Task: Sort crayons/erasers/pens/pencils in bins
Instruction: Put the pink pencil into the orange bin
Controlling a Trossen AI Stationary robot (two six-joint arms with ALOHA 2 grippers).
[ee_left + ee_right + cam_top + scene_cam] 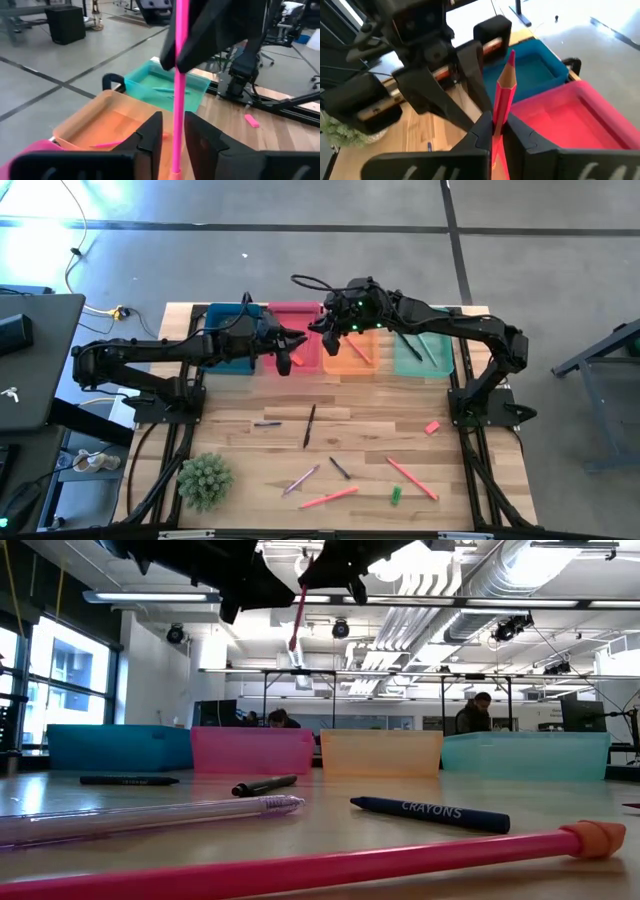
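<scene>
Two arms meet above the pink bin (296, 313), far on the counter. Low view: the pencil (297, 615) hangs high. Left wrist: left jaws slightly spread around it. Right wrist: right jaws pinch it alone; if their grip is weak, you may see it slip and miss the bins.

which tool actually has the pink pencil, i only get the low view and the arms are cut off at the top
observer: The right tool has it. The right wrist view shows its fingers shut on the pink pencil.
operator: so is the left one holding it too
observer: It doesn't look like it. In the left wrist view the left tool is open, with a finger on either side of the pencil.
operator: ok which bin are they over
observer: In the high view the two tools meet roughly above where the pink bin and the orange bin sit side by side.
</scene>
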